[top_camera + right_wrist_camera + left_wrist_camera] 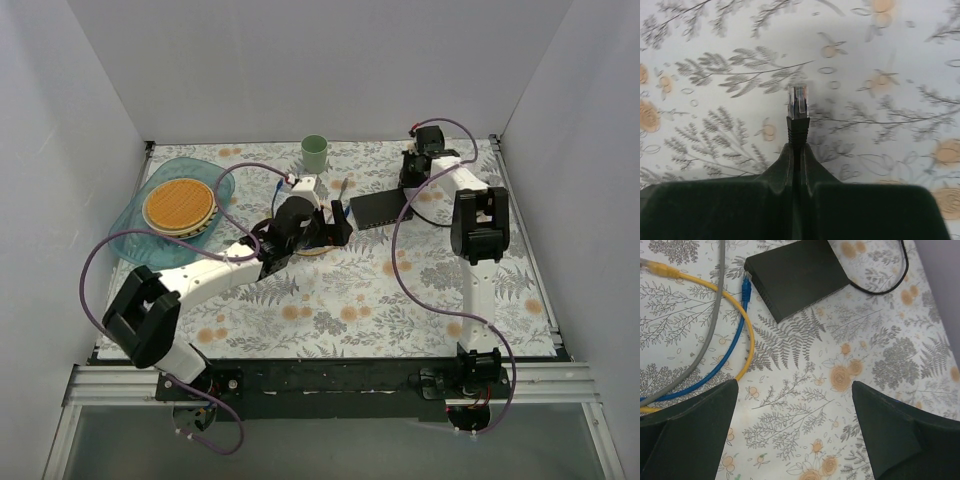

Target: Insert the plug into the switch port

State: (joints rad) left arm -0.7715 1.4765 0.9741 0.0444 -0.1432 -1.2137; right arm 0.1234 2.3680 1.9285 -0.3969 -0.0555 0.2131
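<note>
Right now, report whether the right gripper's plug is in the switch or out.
Out. The right gripper pinches the plug, its clear tip free above patterned tablecloth, no port around it.

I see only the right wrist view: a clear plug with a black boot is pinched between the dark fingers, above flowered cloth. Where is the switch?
Observer: In the top view the flat dark grey switch lies close beside the right gripper, toward the robot's left.
Operator: Is a socket free for my clear plug?
Observer: Left wrist view: a blue cable plug lies against the switch's vented left side; no other cable reaches that side.
Operator: And the other arm?
Observer: The left gripper is open and empty, short of the switch.
</note>
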